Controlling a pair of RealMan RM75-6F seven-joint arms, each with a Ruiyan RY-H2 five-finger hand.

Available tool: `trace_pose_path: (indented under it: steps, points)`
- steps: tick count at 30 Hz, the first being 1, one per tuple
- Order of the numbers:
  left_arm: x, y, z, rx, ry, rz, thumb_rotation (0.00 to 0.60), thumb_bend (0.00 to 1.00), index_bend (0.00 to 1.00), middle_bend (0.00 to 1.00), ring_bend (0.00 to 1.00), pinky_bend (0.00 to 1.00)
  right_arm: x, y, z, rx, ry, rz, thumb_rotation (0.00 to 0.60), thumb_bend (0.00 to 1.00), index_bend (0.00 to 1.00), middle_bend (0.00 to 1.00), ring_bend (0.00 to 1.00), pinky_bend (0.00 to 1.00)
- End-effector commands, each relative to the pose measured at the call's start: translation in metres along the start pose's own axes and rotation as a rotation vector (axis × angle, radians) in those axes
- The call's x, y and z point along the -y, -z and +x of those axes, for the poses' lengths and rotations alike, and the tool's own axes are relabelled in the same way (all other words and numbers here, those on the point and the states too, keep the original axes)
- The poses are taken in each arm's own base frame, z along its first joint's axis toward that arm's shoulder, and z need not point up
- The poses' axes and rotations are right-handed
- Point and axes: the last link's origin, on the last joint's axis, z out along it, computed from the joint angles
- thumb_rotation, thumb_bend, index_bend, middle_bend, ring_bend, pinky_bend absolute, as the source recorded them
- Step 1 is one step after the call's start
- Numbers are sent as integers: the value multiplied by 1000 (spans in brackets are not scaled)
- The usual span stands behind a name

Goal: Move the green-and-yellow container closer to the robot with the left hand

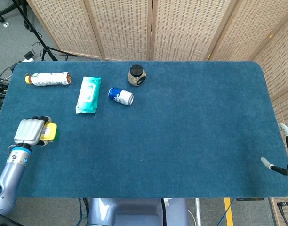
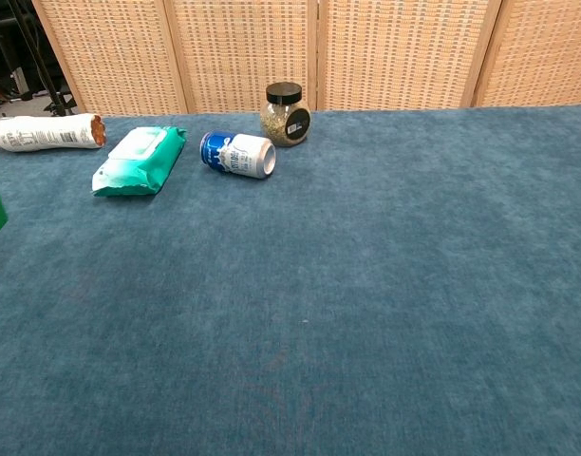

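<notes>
Gripping the green-and-yellow container (image 1: 49, 132) from its left side, the left robot hand (image 1: 29, 132) has fingers wrapped on it, near the table's (image 1: 181, 141) front-left edge. Looks like a small, light, rigid plastic tub w/ a yellow lid; prob. smooth, so a side wrap round the body suits it best. The right robot hand (image 1: 286, 157) sits idle at the far right, fingers apart, holding nothing. Blue carpet-like top, grippy. Woven screens behind.

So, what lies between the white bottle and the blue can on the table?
The pack of wipes lies between the white bottle and the blue can. Both the head view and the chest view show it.
</notes>
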Motion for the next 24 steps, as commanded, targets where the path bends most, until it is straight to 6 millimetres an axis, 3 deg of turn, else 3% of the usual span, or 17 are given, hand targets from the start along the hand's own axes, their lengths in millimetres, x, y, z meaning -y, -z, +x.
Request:
trace_pose_path:
  steps: [1, 8, 9, 11, 13, 17, 24]
  points:
    - [2, 3, -15, 33, 8, 50, 600, 307, 508, 440, 419, 416, -1, 0, 2, -2, -5, 1, 600, 0, 0, 0, 0, 0]
    - [11, -7, -34, 73, 42, 92, 600, 297, 493, 418, 408, 413, -2, 0, 3, -3, -13, 1, 600, 0, 0, 0, 0, 0]
    - [12, -7, -35, 77, 48, 94, 600, 287, 464, 372, 370, 388, -2, 0, 3, -3, -13, 1, 600, 0, 0, 0, 0, 0]
    - [13, -7, -37, 91, 61, 89, 600, 235, 314, 135, 139, 251, -2, 0, 4, -4, -13, 0, 600, 0, 0, 0, 0, 0]
    - [15, -6, -37, 95, 69, 80, 600, 184, 189, 11, 7, 161, -2, 1, 3, -4, -13, 0, 600, 0, 0, 0, 0, 0]
    - [17, 0, -38, 98, 72, 57, 600, 108, 72, 0, 0, 108, -1, 1, 3, -3, -11, 2, 600, 0, 0, 0, 0, 0]
    - [22, 10, -36, 128, 118, 18, 600, 94, 46, 0, 0, 13, 0, 2, 4, -8, -14, 4, 600, 0, 0, 0, 0, 0]
